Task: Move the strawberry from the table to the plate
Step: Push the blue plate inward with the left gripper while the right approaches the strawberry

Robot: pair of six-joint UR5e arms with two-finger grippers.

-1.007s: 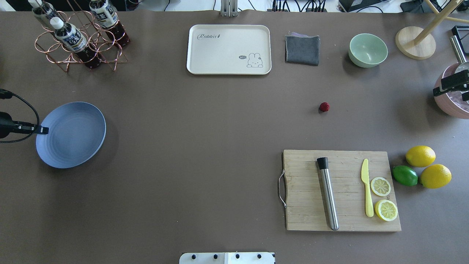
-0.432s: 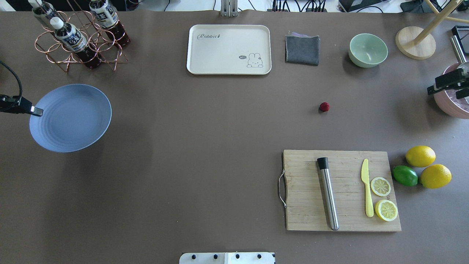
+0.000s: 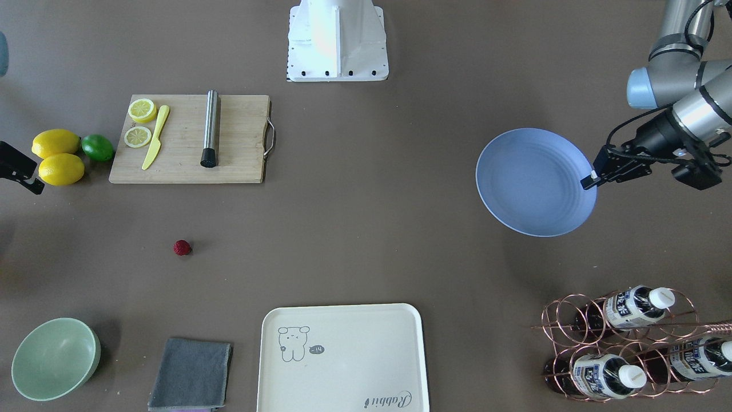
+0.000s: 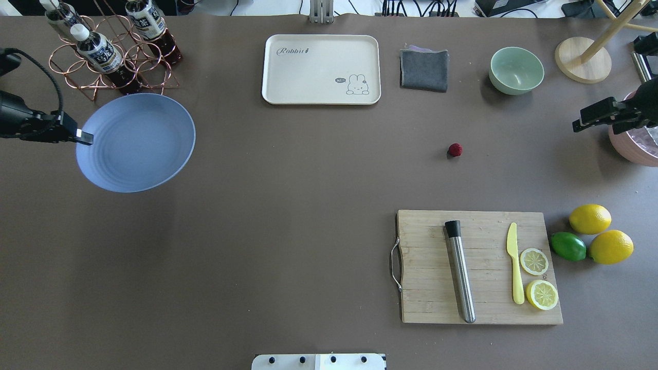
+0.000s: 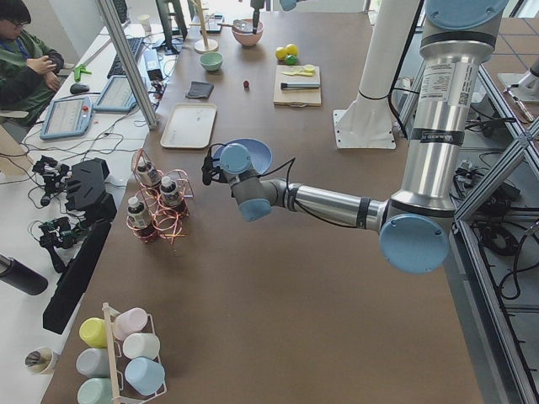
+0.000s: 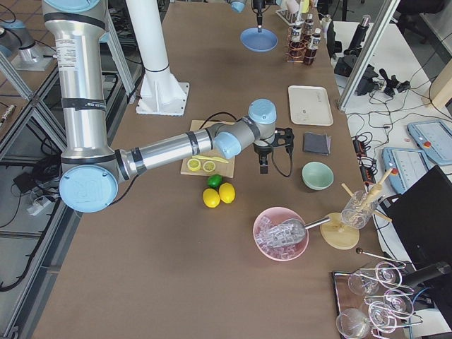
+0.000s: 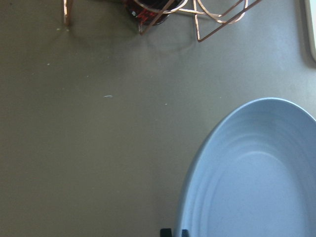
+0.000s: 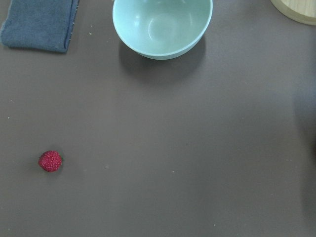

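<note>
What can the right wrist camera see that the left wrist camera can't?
Only the right wrist camera shows the strawberry, the green bowl and the grey cloth. Only the left wrist camera shows the blue plate and the foot of the copper bottle rack. Both show the brown table.

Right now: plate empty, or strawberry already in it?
Empty. The plate shows only bare blue rings; the strawberry sits on the table, far from it.
</note>
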